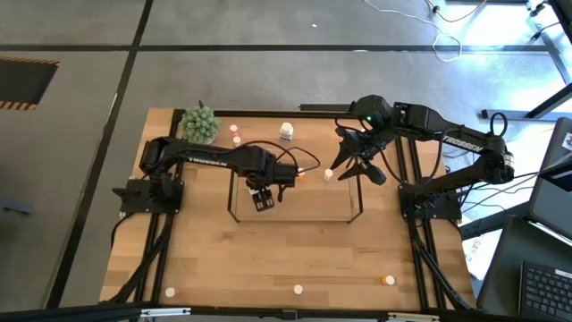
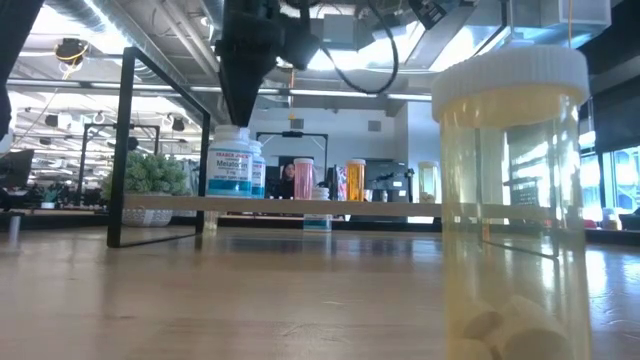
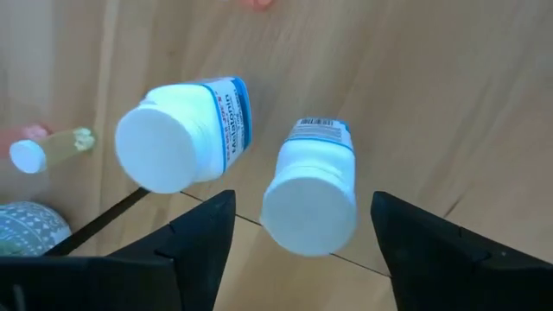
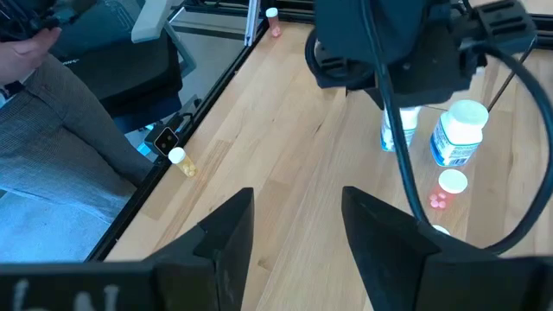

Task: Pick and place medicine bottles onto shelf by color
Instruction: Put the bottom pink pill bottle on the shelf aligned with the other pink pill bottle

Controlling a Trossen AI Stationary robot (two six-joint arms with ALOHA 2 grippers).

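Observation:
Two white medicine bottles with blue labels (image 3: 309,199) (image 3: 177,138) stand side by side on the left part of the shelf (image 1: 358,192), a black wire rack with a clear board. My left gripper (image 3: 302,203) hovers open just above one of them, a finger on either side of its cap, touching nothing. In the low view a pink bottle (image 2: 303,178) and an orange one (image 2: 355,180) show farther along the shelf board (image 2: 400,207). My right gripper (image 1: 356,170) waits open, raised over the shelf's far right corner.
A third white bottle (image 1: 286,131) and small bottles (image 1: 235,134) stand near the green plant (image 1: 199,123) at the far edge. Loose small bottles (image 1: 298,289) (image 1: 387,280) (image 1: 170,292) stand near the front edge. A person (image 4: 52,130) sits beyond the table.

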